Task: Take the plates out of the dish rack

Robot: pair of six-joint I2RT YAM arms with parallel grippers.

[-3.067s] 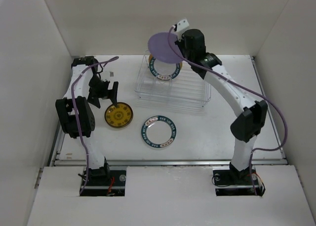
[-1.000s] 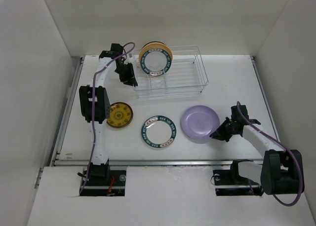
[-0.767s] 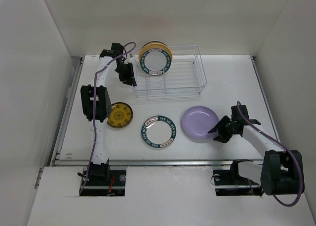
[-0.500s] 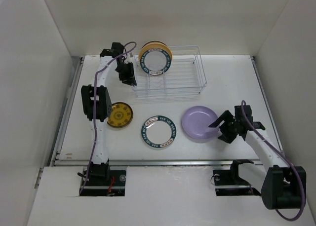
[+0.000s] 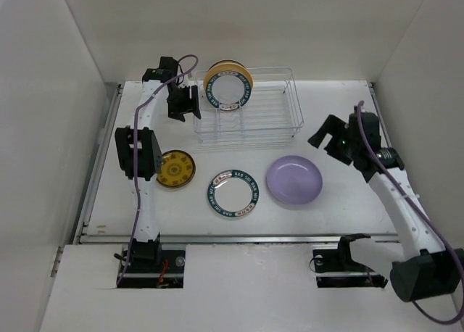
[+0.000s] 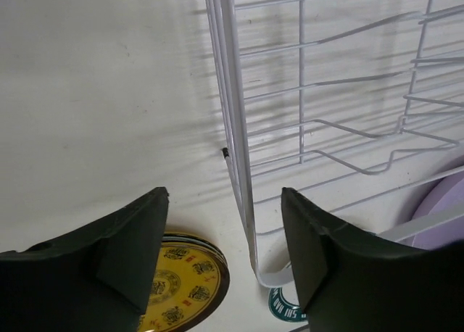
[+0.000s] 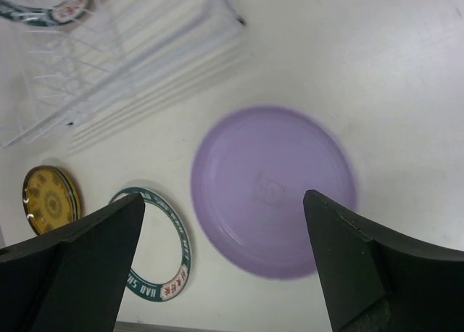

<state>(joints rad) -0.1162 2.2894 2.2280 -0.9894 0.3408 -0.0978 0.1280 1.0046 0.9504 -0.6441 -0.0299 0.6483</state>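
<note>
Right fingers (image 7: 362, 274): half a second back they were low at the right rim of the lavender plate (image 5: 293, 181). Now lifted and drawn toward the right edge of the desk (image 5: 326, 212), spread wide, gripping nothing. The plate lies flat, near the front edge and right of centre, apart from them.

Left fingers (image 6: 109, 267): shifted slightly toward the far edge since then. Spread apart and unloaded, hanging over the left wire side of the dish rack (image 5: 275, 114). In the wrist view that wire runs down between them.

Rack sits at the middle of the far edge. At least three plates stand at its left end: the teal-rimmed plate (image 5: 228, 89) facing front, the tan-yellow plate (image 5: 210, 75) just behind it, a dark-rimmed one behind that. The rest of the bars are open.

Flat on the desk, unmoved: gold plate (image 5: 174, 169) toward the left edge, second teal-rimmed plate (image 5: 232, 193) between it and the lavender one. All three are apart from one another.

Room: bare desk between the rack's front side and the row of plates, and between the lavender plate and the right edge.
</note>
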